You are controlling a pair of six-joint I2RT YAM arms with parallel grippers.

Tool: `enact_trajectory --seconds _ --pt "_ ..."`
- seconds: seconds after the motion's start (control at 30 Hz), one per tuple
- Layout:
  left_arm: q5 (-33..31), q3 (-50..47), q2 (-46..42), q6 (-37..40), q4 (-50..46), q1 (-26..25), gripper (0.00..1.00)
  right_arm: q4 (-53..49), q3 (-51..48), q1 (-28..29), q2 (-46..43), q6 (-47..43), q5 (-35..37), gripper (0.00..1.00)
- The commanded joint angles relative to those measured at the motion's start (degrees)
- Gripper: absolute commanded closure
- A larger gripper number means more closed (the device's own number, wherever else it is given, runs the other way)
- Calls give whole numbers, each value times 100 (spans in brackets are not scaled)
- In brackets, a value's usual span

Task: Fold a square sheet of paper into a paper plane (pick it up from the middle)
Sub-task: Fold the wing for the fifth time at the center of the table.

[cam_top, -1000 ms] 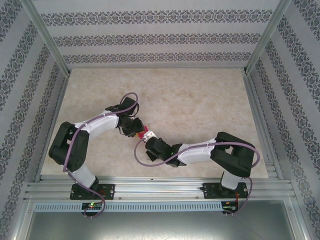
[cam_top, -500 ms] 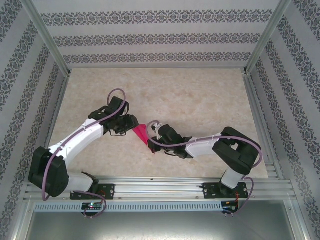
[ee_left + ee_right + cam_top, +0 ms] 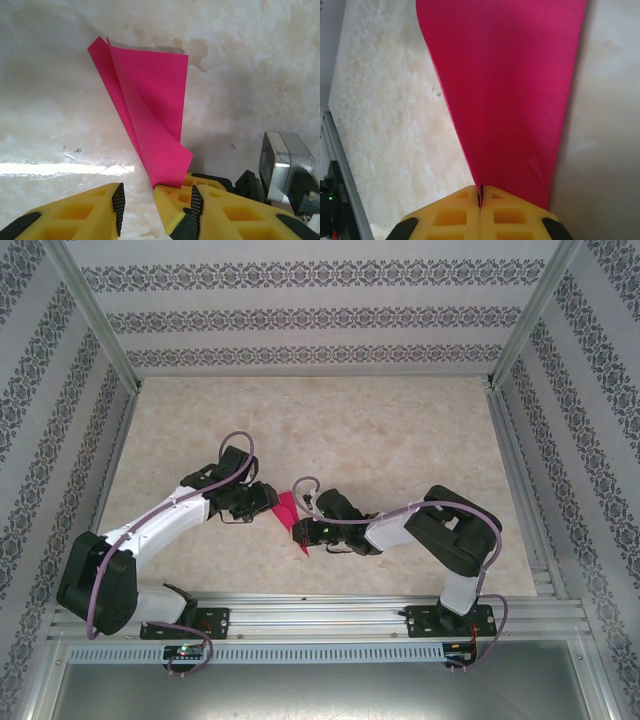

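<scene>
Looking down from the top camera, I see both arms meet near the middle of the worktop (image 3: pixel 400 430). The right gripper (image 3: pixel 300 531) has its jaws clenched on the pink paper (image 3: pixel 288 508). In the right wrist view its two yellow fingers (image 3: pixel 510 215) press together with no gap, and the paper rises out from between them. The left gripper (image 3: pixel 266 502) is just beside the paper on its left, jaws released, with a clear gap between them in the left wrist view. One lower corner of the paper lies at the tip of one finger, and I cannot tell if it touches. The paper is folded: two layers meet at a sharp upper point, one long edge is straight, the other curls. Its near tip points toward the metal rail (image 3: pixel 320 612). Behind the arms and on both sides the worktop is bare up to the patterned walls (image 3: pixel 320 320).
</scene>
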Motion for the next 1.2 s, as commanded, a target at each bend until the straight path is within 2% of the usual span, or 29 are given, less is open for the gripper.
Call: enact_trajectory --seconds 0.0,0.33,0.5,0.6,0.83,1.17 --pt "173 -115 -35 92 291 31 58 540 48 -108 161 420 -339 100" --pt "485 -290 58 134 705 35 60 1216 -14 -320 460 1102 -766 100" --pt "935 -535 236 -22 1615 35 61 1280 33 -411 561 1390 -1037 100" --pt "1026 -654 396 -71 2097 33 60 1492 26 -473 663 1642 -1175 100" --pt "1183 -777 712 -195 2895 30 60 1264 145 -535 844 1824 -1282 100" --pt "1276 -1000 723 -118 3123 34 60 1277 171 -594 922 2170 -1415 100"
